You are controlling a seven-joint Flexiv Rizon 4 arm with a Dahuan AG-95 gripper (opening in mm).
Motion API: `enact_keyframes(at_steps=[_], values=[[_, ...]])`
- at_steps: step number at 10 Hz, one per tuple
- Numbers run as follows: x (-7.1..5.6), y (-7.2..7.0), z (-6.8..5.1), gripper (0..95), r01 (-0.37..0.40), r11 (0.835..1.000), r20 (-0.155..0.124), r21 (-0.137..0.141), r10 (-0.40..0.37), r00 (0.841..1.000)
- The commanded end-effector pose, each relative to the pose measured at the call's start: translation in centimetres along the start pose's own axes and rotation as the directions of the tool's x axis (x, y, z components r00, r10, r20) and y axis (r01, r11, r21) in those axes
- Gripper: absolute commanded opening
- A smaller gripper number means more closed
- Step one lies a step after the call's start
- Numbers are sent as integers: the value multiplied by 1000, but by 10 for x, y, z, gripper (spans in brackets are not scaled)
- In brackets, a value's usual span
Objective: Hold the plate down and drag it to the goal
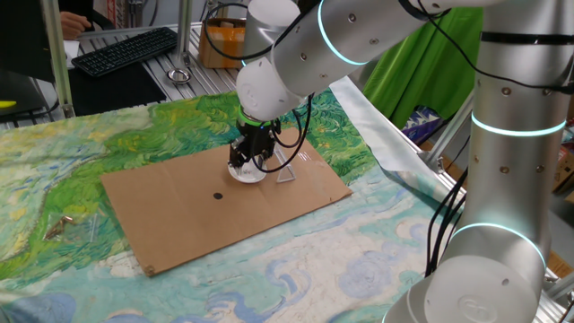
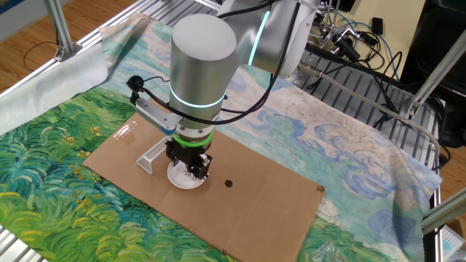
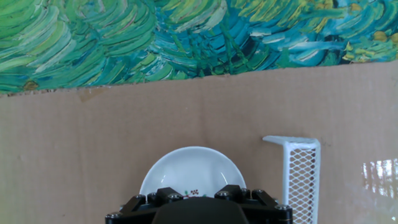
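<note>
The plate (image 3: 186,168) is a small white dish with a small red and green pattern near its centre, lying on a brown cardboard sheet (image 1: 179,215). My gripper (image 3: 199,194) stands straight down on it, with the jaws apart, the fingertips resting on the dish and nothing clamped between them. It covers part of the plate (image 1: 248,174) in one fixed view and part of the plate (image 2: 182,178) in the other. The goal (image 3: 301,171), a pale meshed angled bracket, stands just right of the plate in the hand view with a small gap. It also shows as the goal (image 2: 151,156) and the goal (image 1: 287,172).
A small black dot (image 2: 228,183) marks the cardboard on the plate's side away from the goal. A painted green-blue cloth (image 1: 72,170) covers the table around the cardboard. A keyboard (image 1: 126,49) and boxes lie beyond the table. The arm's base (image 1: 502,224) rises at the right.
</note>
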State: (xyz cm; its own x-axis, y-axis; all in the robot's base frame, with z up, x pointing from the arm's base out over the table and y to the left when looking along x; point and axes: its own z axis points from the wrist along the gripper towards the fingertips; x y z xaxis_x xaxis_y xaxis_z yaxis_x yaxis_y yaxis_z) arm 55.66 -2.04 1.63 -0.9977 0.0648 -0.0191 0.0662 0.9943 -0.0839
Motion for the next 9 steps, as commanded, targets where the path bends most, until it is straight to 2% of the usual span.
enact_keyframes(at_steps=[1, 2, 4, 6, 9], values=[[0, 1, 0, 570, 1, 1000, 0, 12, -1, 1000], [0, 1, 0, 570, 7, 1000, 1, 30, -7, 1000], [0, 1, 0, 570, -4, 1000, -3, 30, 4, 1000], [0, 1, 0, 570, 6, 999, -2, 54, -6, 1000], [0, 1, 0, 570, 13, 998, -1, 66, -13, 1000]])
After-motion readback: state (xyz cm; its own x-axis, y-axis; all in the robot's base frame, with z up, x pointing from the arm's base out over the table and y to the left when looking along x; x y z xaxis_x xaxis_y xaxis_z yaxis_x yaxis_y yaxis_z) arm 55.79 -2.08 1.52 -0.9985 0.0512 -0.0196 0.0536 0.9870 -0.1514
